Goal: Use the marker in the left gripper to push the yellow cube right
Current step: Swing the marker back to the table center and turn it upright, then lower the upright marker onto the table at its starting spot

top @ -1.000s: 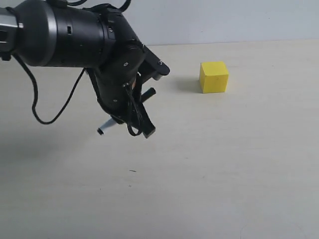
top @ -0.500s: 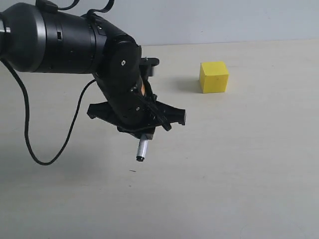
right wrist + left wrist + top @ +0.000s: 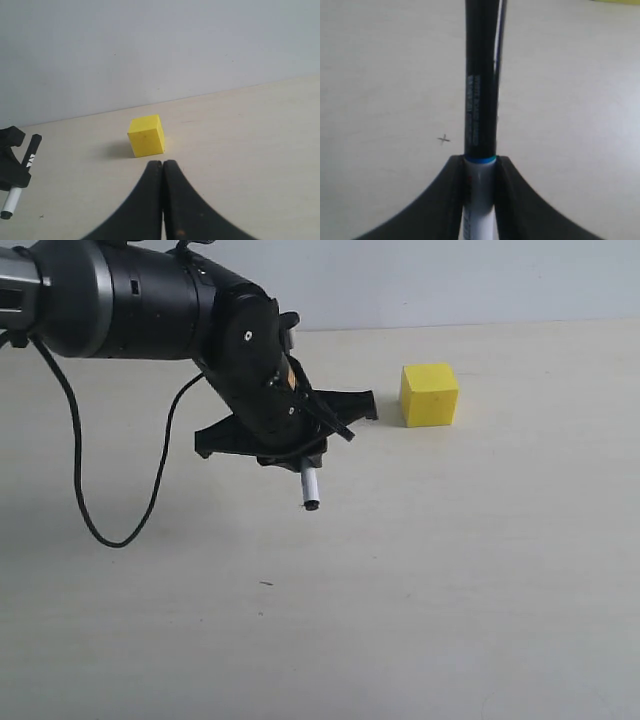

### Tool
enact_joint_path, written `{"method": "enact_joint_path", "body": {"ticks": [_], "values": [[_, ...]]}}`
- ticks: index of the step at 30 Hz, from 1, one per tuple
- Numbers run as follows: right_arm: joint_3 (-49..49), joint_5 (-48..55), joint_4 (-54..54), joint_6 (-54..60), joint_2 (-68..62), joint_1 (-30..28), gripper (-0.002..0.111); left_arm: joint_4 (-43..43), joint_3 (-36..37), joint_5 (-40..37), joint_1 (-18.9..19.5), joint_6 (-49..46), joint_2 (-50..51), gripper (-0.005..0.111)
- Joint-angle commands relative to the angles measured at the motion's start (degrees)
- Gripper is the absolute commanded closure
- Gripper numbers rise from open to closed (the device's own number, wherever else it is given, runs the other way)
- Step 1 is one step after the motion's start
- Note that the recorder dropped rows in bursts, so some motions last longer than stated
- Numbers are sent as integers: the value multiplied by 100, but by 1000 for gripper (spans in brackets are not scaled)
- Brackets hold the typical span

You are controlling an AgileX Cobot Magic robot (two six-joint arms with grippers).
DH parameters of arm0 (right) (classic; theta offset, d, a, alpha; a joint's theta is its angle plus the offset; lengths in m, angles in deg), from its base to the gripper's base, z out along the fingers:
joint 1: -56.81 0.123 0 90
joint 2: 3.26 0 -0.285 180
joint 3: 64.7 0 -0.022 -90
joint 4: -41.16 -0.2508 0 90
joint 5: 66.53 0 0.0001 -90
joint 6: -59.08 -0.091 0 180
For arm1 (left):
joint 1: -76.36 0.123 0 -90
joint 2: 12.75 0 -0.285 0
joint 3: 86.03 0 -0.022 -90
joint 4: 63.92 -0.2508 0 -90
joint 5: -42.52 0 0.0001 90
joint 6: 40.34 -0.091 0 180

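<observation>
Pale tabletop (image 3: 480, 590) is showing nothing standing between the left claw (image 3: 300, 455), clamping the marker (image 3: 309, 488) tip-down, and the yellow cube (image 3: 429, 395) well off to its right. Left wrist: fingers (image 3: 452, 195) are pinching the marker's white barrel. Right wrist: the right claw (image 3: 162, 167) is resting closed, empty. The cube is looking light and rigid, likely sliding easily if pressed low and centred.

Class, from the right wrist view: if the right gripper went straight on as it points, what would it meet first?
Most likely the yellow cube, just ahead of the shut right gripper, slightly off its line; depth is unclear.
</observation>
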Motion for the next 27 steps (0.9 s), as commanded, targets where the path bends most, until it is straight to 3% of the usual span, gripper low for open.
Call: {"method": "enact_joint_path", "body": {"ticks": [1, 27], "values": [[24, -34, -9, 0, 16, 1, 108, 15, -388, -381, 41, -190, 264, 107], [24, -34, -9, 0, 16, 1, 108, 27, -509, -408, 122, -173, 1142, 107]]}}
